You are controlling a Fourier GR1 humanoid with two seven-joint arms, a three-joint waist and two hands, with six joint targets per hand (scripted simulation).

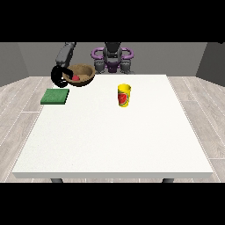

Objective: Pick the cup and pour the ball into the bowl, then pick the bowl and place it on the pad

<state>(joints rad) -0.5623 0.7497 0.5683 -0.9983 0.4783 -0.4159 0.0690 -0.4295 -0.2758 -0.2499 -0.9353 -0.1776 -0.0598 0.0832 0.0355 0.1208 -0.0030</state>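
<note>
While the big white table (pixel 114 140) fills most of the view — flat, matte, rectangular — a square green pad (pixel 55 96) lies flat near its far edge at the view's left. Behind and to the right of the pad a round brown bowl (pixel 80 74) is off the table, tilted, something red inside. The yellow cylindrical cup (pixel 124 95) stands upright mid-table, well apart. The black hand at the view's left (pixel 58 75) has fingers curled round the bowl's rim. The other hand isn't visible.
</note>
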